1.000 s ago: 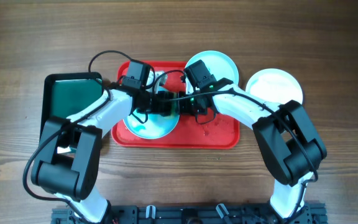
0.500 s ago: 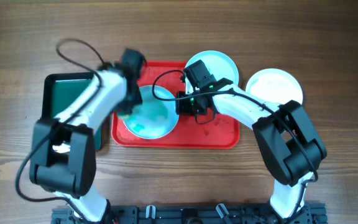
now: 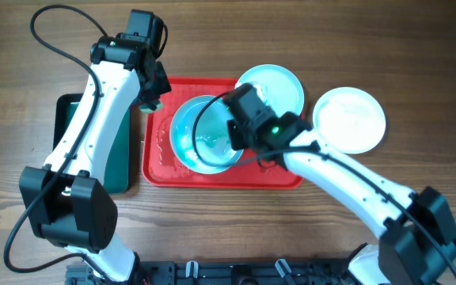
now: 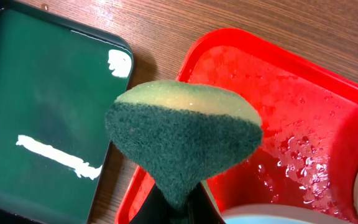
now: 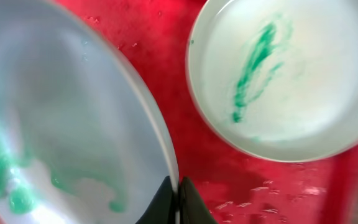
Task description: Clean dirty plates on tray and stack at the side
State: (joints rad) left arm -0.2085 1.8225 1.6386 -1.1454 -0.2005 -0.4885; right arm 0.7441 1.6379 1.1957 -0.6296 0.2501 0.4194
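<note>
A pale aqua round shallow plate (image 3: 200, 131) carried teal-green smears across its inner face and sat over the large red rectangular plastic tray (image 3: 212, 176). The right jaws were pinched shut on its rim, and the plate spread away to their left. In the right wrist view its edge ran straight into the narrow gap between the jaws. It looked tipped up off the tray floor, though how far could not be told.

Just beyond and to the right of the right jaws lay a second pale aqua plate (image 3: 279, 79) with one green streak, resting at the tray's far corner. Farther right, off the tray, a white round plate (image 3: 349, 119) lay on the wooden counter (image 3: 418, 47).

The left jaws were clamped on the base of a yellow sponge with a dark green scouring face (image 4: 185, 137). The sponge hung above the tray's rim, with the dark green black-rimmed tray (image 4: 42, 93) to one side and water droplets (image 4: 297, 149) to the other. It was apart from the held plate.

The step in hand looked like lifting this plate away, the sponge already withdrawn from it. The next move probably called for the right jaws to carry the plate onto the other pale aqua plate and let it go while the sponge stayed still.
</note>
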